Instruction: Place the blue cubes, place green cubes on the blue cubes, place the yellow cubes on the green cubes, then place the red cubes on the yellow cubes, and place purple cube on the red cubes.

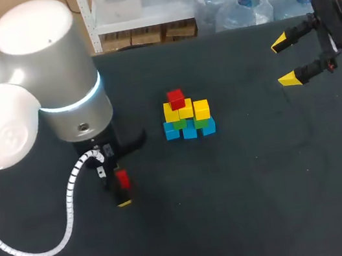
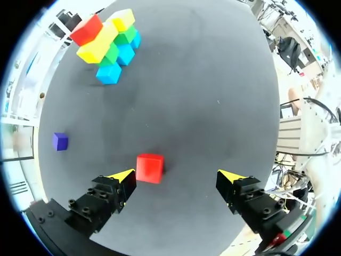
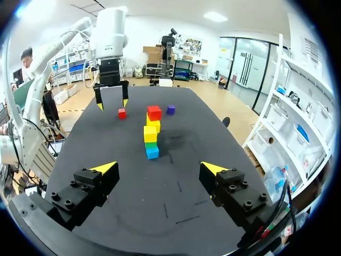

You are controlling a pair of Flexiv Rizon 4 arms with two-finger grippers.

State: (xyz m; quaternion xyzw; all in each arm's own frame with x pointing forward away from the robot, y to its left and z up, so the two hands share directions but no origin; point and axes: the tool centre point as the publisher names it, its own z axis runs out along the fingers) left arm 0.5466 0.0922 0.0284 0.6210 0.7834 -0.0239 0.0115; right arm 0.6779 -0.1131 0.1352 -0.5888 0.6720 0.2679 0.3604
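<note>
Hovering L arm [image 1: 52, 82] over red cube [image 2: 149, 168], fingers [image 2: 121, 180] wide; R arm [image 1: 341, 13] aside.

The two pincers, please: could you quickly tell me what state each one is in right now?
Left pincer: open, holding nothing; a red cube lies ungripped between its fingers.
Right pincer: open, empty.

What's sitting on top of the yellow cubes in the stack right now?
One red cube rests on the two joined yellow cubes; the separate yellow cube beside them has a bare top. The faces under the red cube are covered, so its seating can't be seen.
</note>
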